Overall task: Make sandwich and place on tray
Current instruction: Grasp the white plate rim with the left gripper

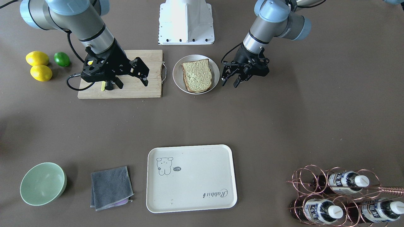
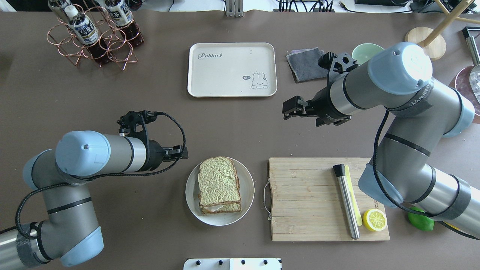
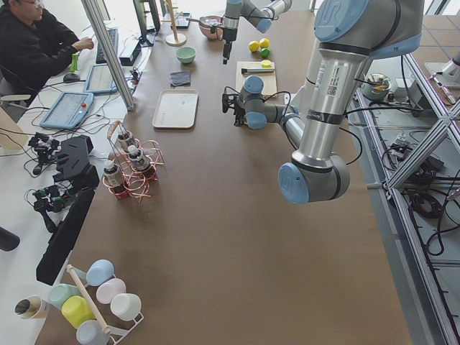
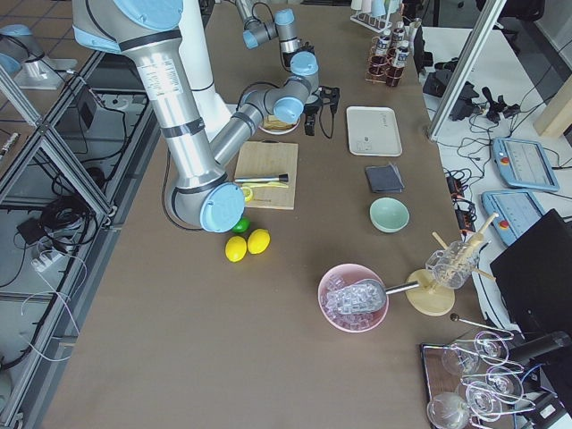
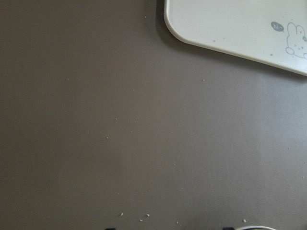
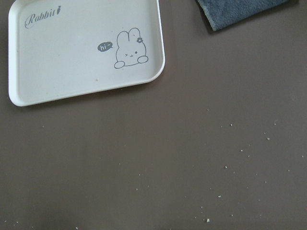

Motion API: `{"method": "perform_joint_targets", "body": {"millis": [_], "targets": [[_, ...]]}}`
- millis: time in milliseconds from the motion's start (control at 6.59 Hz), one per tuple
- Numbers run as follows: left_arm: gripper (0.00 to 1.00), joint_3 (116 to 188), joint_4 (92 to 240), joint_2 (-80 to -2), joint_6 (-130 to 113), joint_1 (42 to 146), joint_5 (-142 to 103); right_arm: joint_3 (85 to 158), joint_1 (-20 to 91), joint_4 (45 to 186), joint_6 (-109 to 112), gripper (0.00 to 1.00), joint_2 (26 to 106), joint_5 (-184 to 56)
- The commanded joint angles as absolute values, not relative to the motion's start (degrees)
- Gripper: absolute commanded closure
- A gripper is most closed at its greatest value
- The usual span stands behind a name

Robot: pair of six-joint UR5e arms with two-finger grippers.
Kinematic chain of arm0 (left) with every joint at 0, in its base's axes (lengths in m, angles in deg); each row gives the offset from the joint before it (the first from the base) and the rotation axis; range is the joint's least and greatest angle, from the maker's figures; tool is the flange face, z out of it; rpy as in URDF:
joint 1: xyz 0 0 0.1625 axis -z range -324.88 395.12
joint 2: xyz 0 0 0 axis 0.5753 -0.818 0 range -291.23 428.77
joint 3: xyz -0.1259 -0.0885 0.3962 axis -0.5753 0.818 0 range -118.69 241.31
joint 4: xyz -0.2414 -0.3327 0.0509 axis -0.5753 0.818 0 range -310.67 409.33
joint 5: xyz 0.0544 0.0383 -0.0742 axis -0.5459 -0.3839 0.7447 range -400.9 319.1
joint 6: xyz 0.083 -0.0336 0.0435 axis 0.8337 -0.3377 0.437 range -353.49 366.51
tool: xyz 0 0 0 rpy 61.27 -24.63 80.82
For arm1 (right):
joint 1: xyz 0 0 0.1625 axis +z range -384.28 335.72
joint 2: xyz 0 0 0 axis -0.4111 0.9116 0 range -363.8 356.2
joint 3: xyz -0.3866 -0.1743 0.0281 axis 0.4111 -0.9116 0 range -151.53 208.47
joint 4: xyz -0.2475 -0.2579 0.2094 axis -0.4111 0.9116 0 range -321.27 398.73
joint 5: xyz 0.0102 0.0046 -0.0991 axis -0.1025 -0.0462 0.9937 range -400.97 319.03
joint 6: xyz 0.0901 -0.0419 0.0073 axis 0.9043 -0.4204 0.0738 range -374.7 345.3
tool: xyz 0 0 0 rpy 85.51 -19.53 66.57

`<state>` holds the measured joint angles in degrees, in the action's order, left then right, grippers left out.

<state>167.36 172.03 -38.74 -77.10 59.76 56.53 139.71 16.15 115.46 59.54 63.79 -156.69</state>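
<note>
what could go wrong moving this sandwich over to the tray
1. The sandwich sits on the plate with its slices offset, so a side grip by the left pincer may shear them apart.
2. The tray lies well across the table; the layers could slip on that carry.

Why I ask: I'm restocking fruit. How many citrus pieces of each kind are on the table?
Whole lemons: 2
Lime: 1
Lemon half: 1
Total: 4
</note>
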Motion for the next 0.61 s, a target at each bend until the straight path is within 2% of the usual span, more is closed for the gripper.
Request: {"method": "perform_joint_targets", "body": {"millis": [0,304,455], "targets": [[0.44,167.2,172.0,-38.7,-77.5,56.4,53.4,139.6,16.9,115.5,58.9,0.00,64.2,-156.9],[0.45,167.0,172.0,-38.6,-79.2,52.1,48.9,139.6,16.9,115.4,58.9,0.00,64.8,-156.8],[0.52,167.0,172.1,-38.5,-79.2,50.8,48.0,139.6,17.0,115.4,58.9,0.00,64.9,-156.8]]}}
